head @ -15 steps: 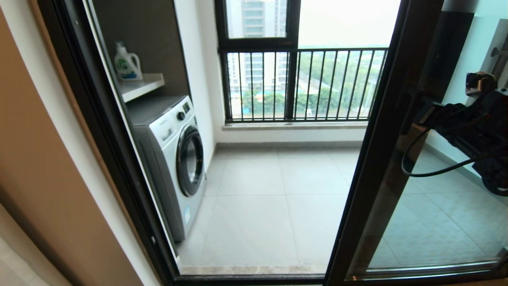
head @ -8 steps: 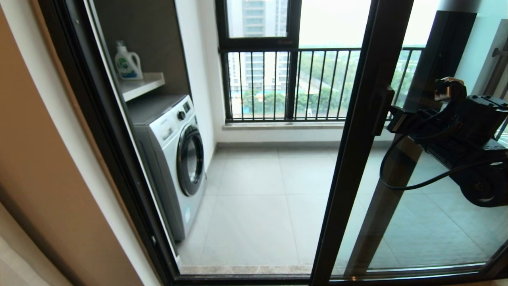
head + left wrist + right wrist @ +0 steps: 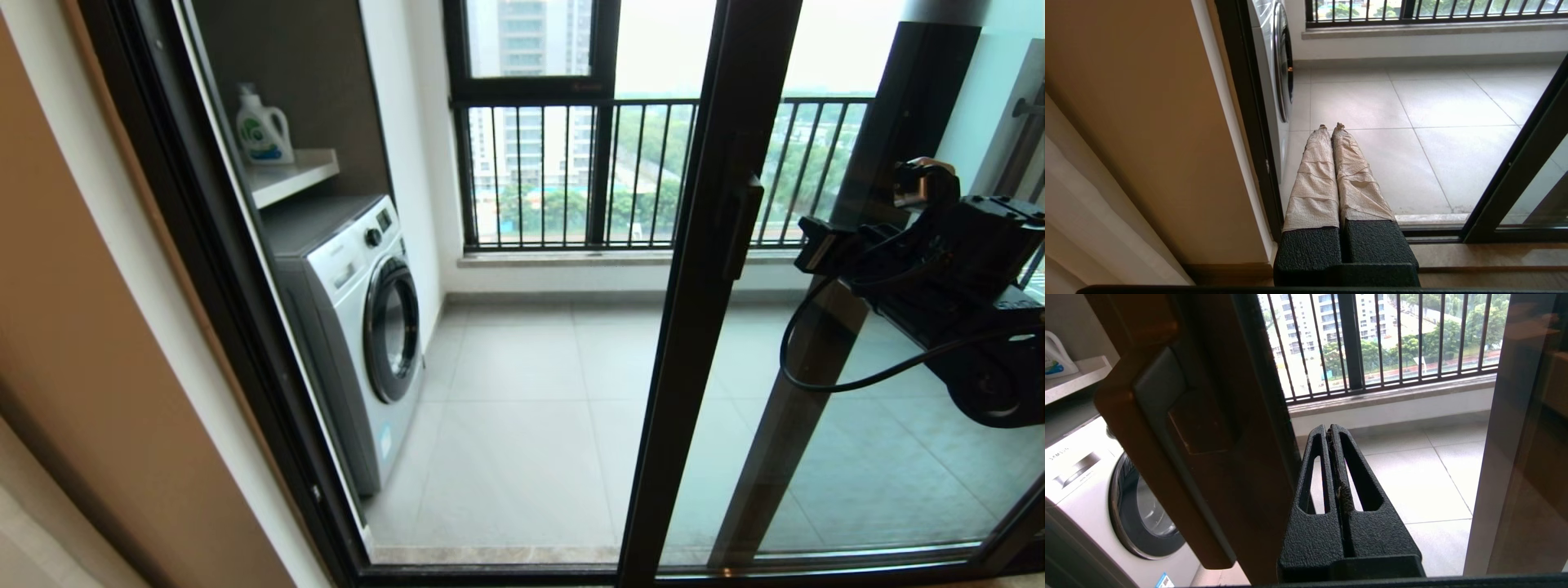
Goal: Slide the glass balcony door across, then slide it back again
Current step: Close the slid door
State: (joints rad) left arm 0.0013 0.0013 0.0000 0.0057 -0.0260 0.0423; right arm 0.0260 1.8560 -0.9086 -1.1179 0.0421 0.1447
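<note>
The glass balcony door (image 3: 702, 286) is a tall pane in a dark frame, its leading upright standing mid-opening with a small dark pull handle (image 3: 743, 229). My right gripper (image 3: 807, 245) hangs at handle height just to the right of that upright, shut and empty, with a gap between it and the handle. In the right wrist view the shut fingers (image 3: 1329, 430) sit beside the brown upright (image 3: 1237, 457) and its recessed handle (image 3: 1180, 412). My left gripper (image 3: 1331, 127), tape-wrapped and shut, is parked low by the door track; the door's lower corner (image 3: 1515, 179) shows there.
A white washing machine (image 3: 359, 327) stands on the balcony's left under a shelf with a detergent bottle (image 3: 261, 131). A black-barred railing (image 3: 555, 175) closes the far side. The fixed dark door jamb (image 3: 229, 286) and beige wall lie left.
The door's upright has slid steadily left, narrowing the opening. My right gripper followed it left at first, then stayed still while the handle moved on away from it.
</note>
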